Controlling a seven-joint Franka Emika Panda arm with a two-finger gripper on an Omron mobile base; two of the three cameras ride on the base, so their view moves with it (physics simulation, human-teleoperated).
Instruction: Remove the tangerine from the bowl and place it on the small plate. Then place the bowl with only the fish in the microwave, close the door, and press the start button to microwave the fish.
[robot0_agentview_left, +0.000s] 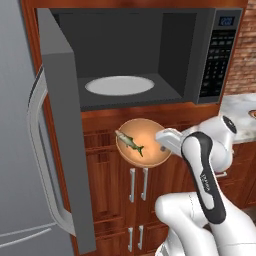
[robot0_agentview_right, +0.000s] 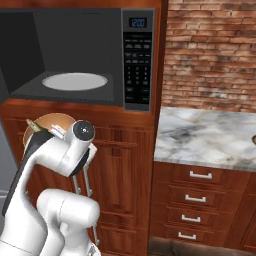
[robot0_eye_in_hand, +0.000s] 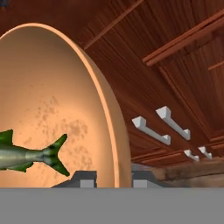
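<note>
Left base view has the microwave sitting wide open, its door swung out to the left with the long curved silver handle facing us, and the white turntable bare inside. Right below the cavity, in front of the brown cabinet doors, the bowl is up in the air, tipped so its inside faces the camera, and the fish lies across the inside with its tail toward the lower right. The gripper comes in from the right and is clamped on the bowl's right rim. Hand view makes that pretty clear: the two dark fingertips sit one on each side of the rim of the bowl, pinching it, with the fish tail showing green against the speckled tan inside, and silver cabinet handles off to the right. From the right base view, the bowl peeks out behind the arm's elbow, under the microwave, whose keypad panel shows a blue display. To the right there's a marble counter under a brick wall, with drawers beneath it.
</note>
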